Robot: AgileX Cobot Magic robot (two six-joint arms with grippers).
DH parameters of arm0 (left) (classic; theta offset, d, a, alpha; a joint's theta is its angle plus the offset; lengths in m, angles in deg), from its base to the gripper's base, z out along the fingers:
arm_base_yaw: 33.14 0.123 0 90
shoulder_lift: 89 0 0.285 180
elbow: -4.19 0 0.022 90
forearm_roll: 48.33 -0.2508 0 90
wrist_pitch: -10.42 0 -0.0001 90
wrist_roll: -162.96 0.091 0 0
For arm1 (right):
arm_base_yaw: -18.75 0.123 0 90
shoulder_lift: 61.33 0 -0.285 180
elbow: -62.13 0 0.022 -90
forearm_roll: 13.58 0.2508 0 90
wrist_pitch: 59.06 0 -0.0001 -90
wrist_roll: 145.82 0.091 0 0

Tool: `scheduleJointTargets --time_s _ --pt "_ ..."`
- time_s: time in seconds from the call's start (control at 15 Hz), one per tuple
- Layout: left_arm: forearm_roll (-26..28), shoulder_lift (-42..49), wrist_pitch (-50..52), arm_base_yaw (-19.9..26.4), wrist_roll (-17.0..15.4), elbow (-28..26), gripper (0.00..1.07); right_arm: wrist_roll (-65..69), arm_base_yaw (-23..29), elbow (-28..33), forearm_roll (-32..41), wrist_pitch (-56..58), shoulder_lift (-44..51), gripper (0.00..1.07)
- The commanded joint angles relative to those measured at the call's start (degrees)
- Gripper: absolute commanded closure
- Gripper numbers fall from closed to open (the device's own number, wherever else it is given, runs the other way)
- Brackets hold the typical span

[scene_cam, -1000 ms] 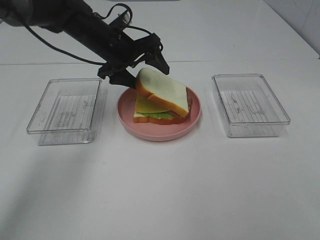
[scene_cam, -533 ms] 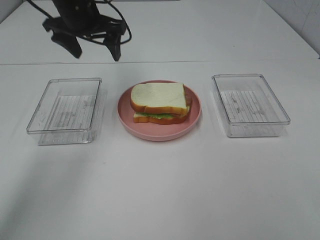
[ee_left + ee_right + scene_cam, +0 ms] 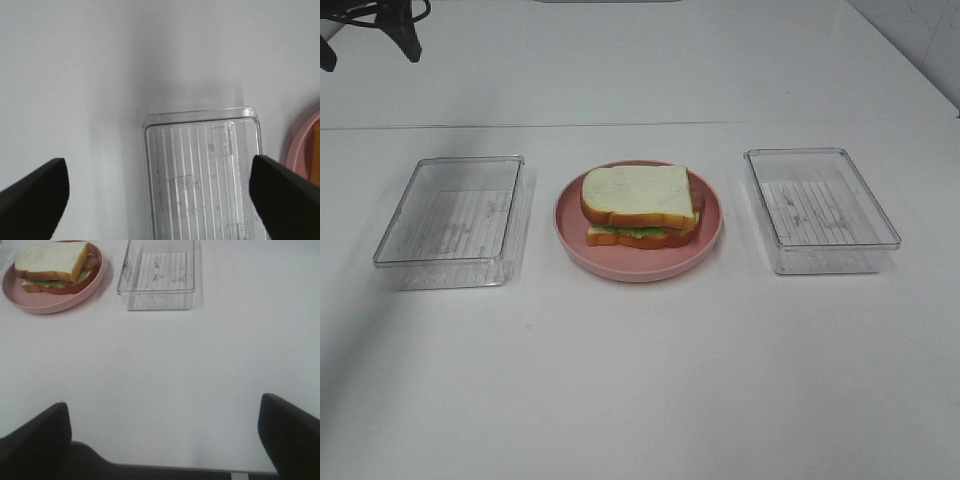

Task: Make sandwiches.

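Left pincer (image 3: 157, 192) withdrawn, sandwich (image 3: 640, 205) well apart

Bright, even light floods the white bench (image 3: 650, 380), washing it nearly flat. A soft grey shadow spreads over its near left corner. The clear trays (image 3: 448, 220) cast only faint shadows. Up close, the left claw's fingertips (image 3: 32, 192) blur into dark wedges.

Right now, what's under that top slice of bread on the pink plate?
Under the top bread slice: green lettuce, a reddish strip at the edge and a bottom bread slice. Anything deeper is covered.
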Motion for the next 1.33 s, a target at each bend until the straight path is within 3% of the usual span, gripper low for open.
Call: scheduleJointTargets --time_s 0.07,0.2,0.27,0.33,0.4,0.47,0.53,0.6,0.67,0.8,1.07,1.33 --pt "0.69 5.16 -6.07 0.52 1.09 7.68 0.17 -0.40 0.11 0.23 0.00 -0.40 1.83 0.11" --pt "-0.34 14.50 -5.96 -0.23 1.60 20.40 0.17 -0.40 0.11 0.23 0.00 -0.40 1.83 0.11" --pt "-0.52 16.67 -5.67 -0.29 1.72 24.24 0.17 -0.40 0.11 0.23 0.00 -0.40 1.83 0.11" --pt "-2.98 29.45 -3.04 -0.52 1.60 39.65 0.17 -0.40 0.11 0.23 0.00 -0.40 1.83 0.11" --pt "-3.32 32.43 -2.41 -0.52 1.49 42.91 0.17 -0.40 0.11 0.23 0.00 -0.40 1.83 0.11" --pt "-4.01 40.57 -1.03 -0.52 1.49 50.82 0.17 -0.40 0.11 0.23 0.00 -0.40 1.83 0.11" --pt "-4.35 44.81 -0.34 -0.52 1.49 54.55 0.17 -0.40 0.11 0.23 0.00 -0.40 1.83 0.11" --pt "-4.41 61.31 1.03 -0.52 1.55 66.41 0.17 -0.40 0.11 0.23 0.00 -0.40 1.83 0.11" --pt "-4.58 64.80 1.20 -0.52 1.55 68.41 0.17 -0.40 0.11 0.23 0.00 -0.40 1.83 0.11" --pt "-5.21 84.97 2.52 -0.46 1.55 78.15 0.17 -0.40 0.11 0.23 0.00 -0.40 1.83 0.11" --pt "-9.45 112.19 2.35 -0.46 1.60 88.24 0.17 -0.40 0.11 0.23 0.00 -0.40 1.83 0.11" --pt "-8.59 128.06 3.44 -0.46 1.78 94.19 0.17 -0.40 0.11 0.23 0.00 -0.40 1.83 0.11"
